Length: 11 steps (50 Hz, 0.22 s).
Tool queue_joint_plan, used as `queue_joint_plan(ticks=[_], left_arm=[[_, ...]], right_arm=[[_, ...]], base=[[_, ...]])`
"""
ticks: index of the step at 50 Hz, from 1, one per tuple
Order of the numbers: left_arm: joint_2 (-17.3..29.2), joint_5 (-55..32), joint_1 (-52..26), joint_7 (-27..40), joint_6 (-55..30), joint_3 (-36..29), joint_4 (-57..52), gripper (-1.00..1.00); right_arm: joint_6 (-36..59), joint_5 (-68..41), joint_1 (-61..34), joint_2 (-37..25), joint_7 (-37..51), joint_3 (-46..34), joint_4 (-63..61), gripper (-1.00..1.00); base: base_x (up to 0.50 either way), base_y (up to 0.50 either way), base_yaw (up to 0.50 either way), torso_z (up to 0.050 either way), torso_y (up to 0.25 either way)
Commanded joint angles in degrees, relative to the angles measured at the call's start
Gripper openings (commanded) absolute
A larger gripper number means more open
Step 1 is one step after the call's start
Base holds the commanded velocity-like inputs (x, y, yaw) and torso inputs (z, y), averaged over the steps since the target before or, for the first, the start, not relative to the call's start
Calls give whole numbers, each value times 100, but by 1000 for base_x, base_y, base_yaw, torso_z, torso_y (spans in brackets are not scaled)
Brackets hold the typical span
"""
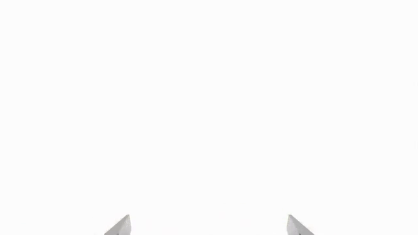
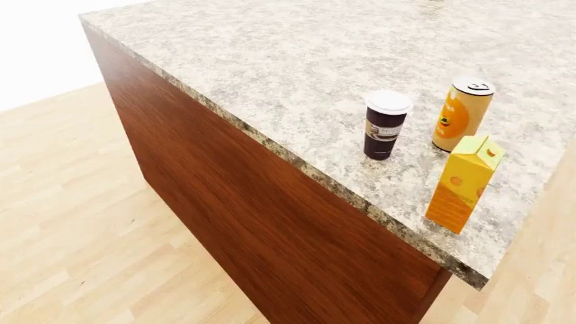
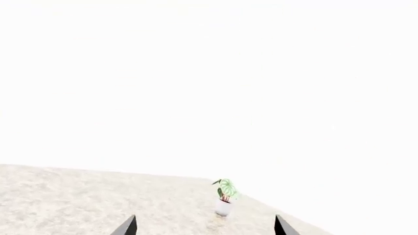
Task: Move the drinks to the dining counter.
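Note:
In the head view, three drinks stand upright on the dining counter (image 2: 270, 67), an island with a beige speckled granite top and plain reddish wood sides. They stand near its right corner: a dark brown paper cup (image 2: 385, 125) with a white lid, an orange-yellow can (image 2: 461, 114) with a silver top, and a yellow-orange juice carton (image 2: 463, 183) nearest the edge. Neither arm shows in the head view. My left gripper (image 1: 209, 226) is open and empty against blank white. My right gripper (image 3: 205, 227) is open and empty above a granite surface (image 3: 98, 200).
A small potted plant (image 3: 224, 197) in a white pot stands on the granite ahead of my right gripper. Light wood floor (image 2: 72, 223) lies to the left of the island. The island's near edge (image 2: 315, 177) runs diagonally across the head view.

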<state>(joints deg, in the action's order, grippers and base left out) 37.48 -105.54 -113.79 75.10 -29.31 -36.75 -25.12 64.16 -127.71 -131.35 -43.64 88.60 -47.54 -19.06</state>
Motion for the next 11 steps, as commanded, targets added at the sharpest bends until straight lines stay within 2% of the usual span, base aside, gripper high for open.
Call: queue_joint_plan(ticks=[1, 7, 11], left_arm=[[29, -262, -510, 213, -4, 225, -81, 100], [62, -368, -810, 306, -16, 349, -97, 100], [91, -447, -976, 348, -22, 427, -86, 100]], right_arm=[[1409, 468, -364, 830, 139, 1222, 690, 100], [2363, 986, -364, 1477, 139, 2132, 1008, 100], [2581, 1203, -364, 1648, 139, 2383, 965, 100]], base=[[0, 0, 0, 0, 0], [0, 0, 0, 0, 0], [0, 0, 0, 0, 0]])
